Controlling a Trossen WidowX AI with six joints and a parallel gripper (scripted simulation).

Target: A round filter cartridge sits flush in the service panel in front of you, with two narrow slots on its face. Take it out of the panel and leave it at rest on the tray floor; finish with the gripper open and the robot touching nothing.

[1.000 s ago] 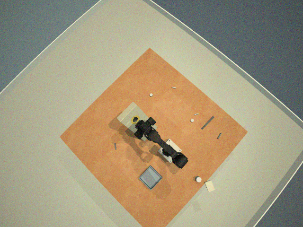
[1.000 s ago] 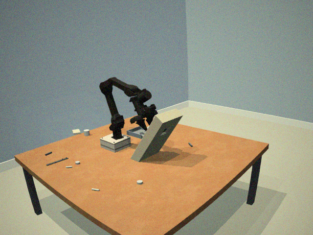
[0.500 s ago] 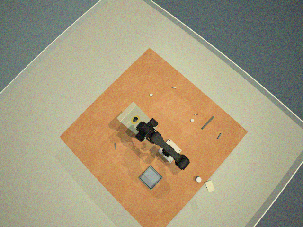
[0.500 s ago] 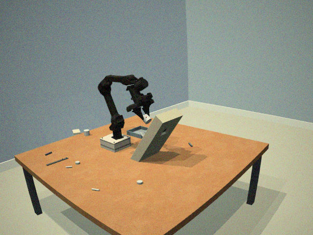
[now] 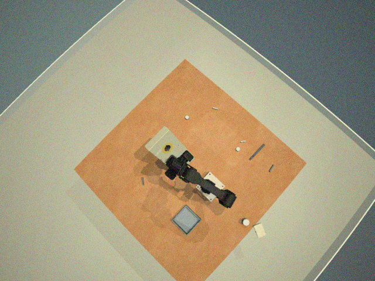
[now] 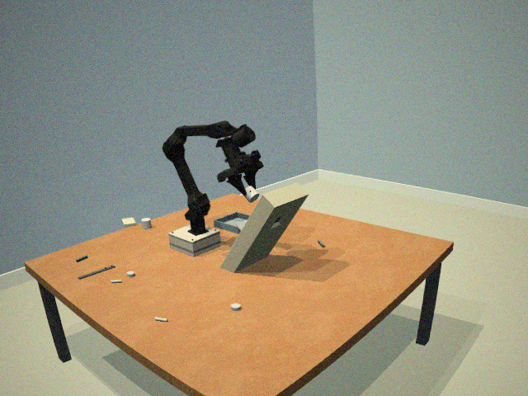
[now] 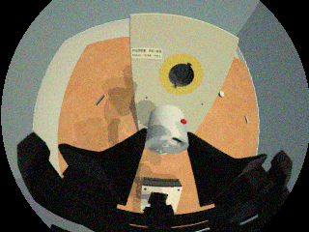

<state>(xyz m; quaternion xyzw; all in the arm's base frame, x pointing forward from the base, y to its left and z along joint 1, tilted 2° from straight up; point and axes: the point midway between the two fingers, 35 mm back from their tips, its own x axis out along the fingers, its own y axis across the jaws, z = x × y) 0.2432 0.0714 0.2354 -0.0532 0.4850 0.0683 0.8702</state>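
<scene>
The white round filter cartridge [image 6: 252, 194] [image 7: 167, 127] is out of the panel, between the fingertips, with a red dot on its side and a dark slot on its near face. My gripper [image 6: 250, 190] [image 7: 166, 133] is shut on it and holds it in the air in front of the panel. The slanted service panel [image 5: 157, 144] [image 6: 247, 238] [image 7: 151, 79] shows an empty dark round hole [image 5: 167, 147] [image 7: 182, 74] inside a yellow ring. The grey square tray [image 5: 186, 219] [image 6: 223, 226] stands on the table, away from the gripper; in the exterior view the panel partly hides it.
The arm's pale base [image 5: 211, 198] [image 6: 194, 247] stands beside panel and tray. A white cylinder [image 5: 245, 222] [image 6: 146, 223] and a cream block [image 5: 259, 230] [image 6: 128, 221] are near the table edge. Small white discs, pale pegs and dark bars are scattered on the table.
</scene>
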